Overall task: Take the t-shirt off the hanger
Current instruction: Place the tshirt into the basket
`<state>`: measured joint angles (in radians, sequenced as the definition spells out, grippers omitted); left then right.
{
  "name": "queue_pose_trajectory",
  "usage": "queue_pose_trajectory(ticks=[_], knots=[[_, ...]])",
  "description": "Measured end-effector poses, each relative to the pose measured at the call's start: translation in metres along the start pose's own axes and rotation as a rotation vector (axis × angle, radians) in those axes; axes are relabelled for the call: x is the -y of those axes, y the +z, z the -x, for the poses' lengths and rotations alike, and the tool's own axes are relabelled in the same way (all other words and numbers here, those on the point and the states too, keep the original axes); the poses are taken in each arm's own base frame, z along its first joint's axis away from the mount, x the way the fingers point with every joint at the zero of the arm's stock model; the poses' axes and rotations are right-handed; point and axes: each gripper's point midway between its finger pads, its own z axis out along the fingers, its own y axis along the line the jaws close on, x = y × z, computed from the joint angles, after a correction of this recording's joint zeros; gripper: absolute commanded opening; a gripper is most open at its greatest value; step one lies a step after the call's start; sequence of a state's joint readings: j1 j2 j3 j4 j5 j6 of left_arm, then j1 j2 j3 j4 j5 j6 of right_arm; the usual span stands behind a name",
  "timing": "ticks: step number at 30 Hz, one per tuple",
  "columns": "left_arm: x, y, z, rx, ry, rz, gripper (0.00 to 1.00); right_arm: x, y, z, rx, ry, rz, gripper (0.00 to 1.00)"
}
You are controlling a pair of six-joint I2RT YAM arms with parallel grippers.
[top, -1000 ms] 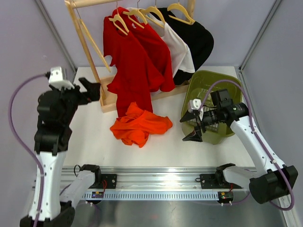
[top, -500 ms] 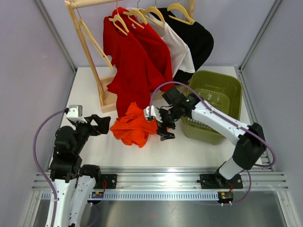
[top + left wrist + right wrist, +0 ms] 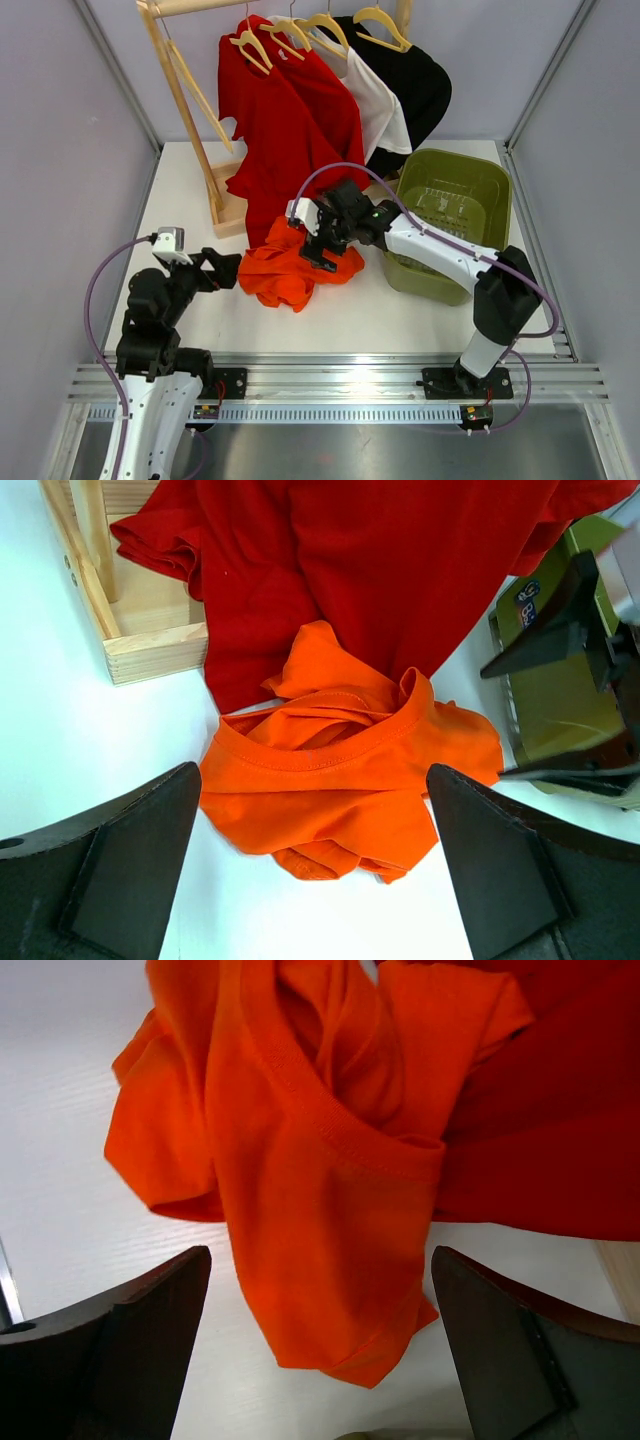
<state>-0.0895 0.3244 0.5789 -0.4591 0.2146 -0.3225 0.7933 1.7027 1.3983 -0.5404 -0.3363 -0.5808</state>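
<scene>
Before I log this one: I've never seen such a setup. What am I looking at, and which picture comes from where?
A robot's left arm and right arm are bolted at the near edge of a white table. The wide picture comes from a fixed camera above and behind them; the other two from a camera on each wrist, so the dark wedges there are the left fingers and right fingers. On it are a crumpled orange t-shirt, a green basket and a wooden rack with red, white and black shirts on hangers. Both pairs are open, holding nothing.

left arm [image 3: 150, 312] / right arm [image 3: 440, 253]: white links, black joints | cables [image 3: 88, 305]: purple | fingers [image 3: 120, 870]: black wedges
</scene>
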Motion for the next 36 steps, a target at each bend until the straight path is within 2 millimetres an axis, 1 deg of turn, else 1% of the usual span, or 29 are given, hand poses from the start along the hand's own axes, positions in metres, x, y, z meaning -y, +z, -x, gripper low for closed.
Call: queue_pose_trajectory(ticks=[5, 8, 11, 14, 18, 20, 21, 23, 24, 26, 27, 28, 30, 31, 32, 34, 35, 36], knots=[[0.0, 0.0, 0.0, 0.001, 0.0, 0.0, 0.99, 0.016, 0.008, 0.011, 0.044, 0.059, -0.079, 1.0], [0.001, -0.002, 0.001, 0.009, 0.001, -0.002, 0.99, 0.019, 0.018, 0.009, 0.044, 0.098, -0.088, 1.0], [0.002, -0.004, 0.004, 0.023, 0.004, -0.006, 0.99, 0.016, 0.029, 0.001, 0.023, 0.14, -0.077, 0.99], [0.003, -0.007, 0.006, 0.038, 0.006, -0.01, 0.99, 0.007, 0.043, -0.005, 0.0, 0.179, -0.055, 1.0], [0.003, -0.008, 0.007, 0.045, 0.006, -0.01, 0.99, -0.014, 0.064, -0.008, -0.023, 0.224, -0.016, 0.99], [0.003, -0.008, 0.007, 0.046, 0.006, -0.01, 0.99, -0.026, 0.077, -0.011, -0.039, 0.25, 0.006, 0.99], [0.003, -0.008, 0.007, 0.046, 0.005, -0.01, 0.99, -0.03, 0.085, -0.015, -0.053, 0.265, 0.015, 1.0], [0.003, -0.008, 0.007, 0.046, 0.003, -0.01, 0.99, -0.037, 0.101, -0.029, -0.093, 0.295, 0.031, 0.96], [0.004, -0.008, 0.007, 0.046, 0.002, -0.01, 0.99, -0.038, 0.108, -0.035, -0.109, 0.305, 0.035, 0.93], [0.004, -0.008, 0.008, 0.049, 0.002, -0.011, 0.99, -0.038, 0.121, -0.051, -0.149, 0.316, 0.031, 0.82], [0.004, -0.009, 0.008, 0.051, 0.002, -0.011, 0.99, -0.035, 0.122, -0.049, -0.146, 0.314, 0.023, 0.77], [0.004, -0.009, 0.008, 0.052, 0.002, -0.012, 0.99, -0.034, 0.122, -0.046, -0.139, 0.309, 0.021, 0.66], [0.004, -0.009, 0.008, 0.052, 0.001, -0.012, 0.99, -0.033, 0.121, -0.044, -0.139, 0.291, 0.026, 0.53], [0.004, -0.009, 0.008, 0.052, 0.001, -0.012, 0.99, -0.034, 0.121, -0.045, -0.148, 0.28, 0.034, 0.45], [0.004, -0.009, 0.008, 0.053, 0.001, -0.012, 0.99, -0.035, 0.121, -0.047, -0.158, 0.266, 0.043, 0.33], [0.004, -0.009, 0.008, 0.052, 0.001, -0.012, 0.99, -0.038, 0.119, -0.049, -0.172, 0.239, 0.071, 0.22], [0.004, -0.009, 0.008, 0.053, 0.001, -0.012, 0.99, -0.04, 0.117, -0.049, -0.18, 0.223, 0.087, 0.11], [0.004, -0.009, 0.008, 0.053, 0.001, -0.012, 0.99, -0.042, 0.114, -0.049, -0.188, 0.202, 0.107, 0.06]])
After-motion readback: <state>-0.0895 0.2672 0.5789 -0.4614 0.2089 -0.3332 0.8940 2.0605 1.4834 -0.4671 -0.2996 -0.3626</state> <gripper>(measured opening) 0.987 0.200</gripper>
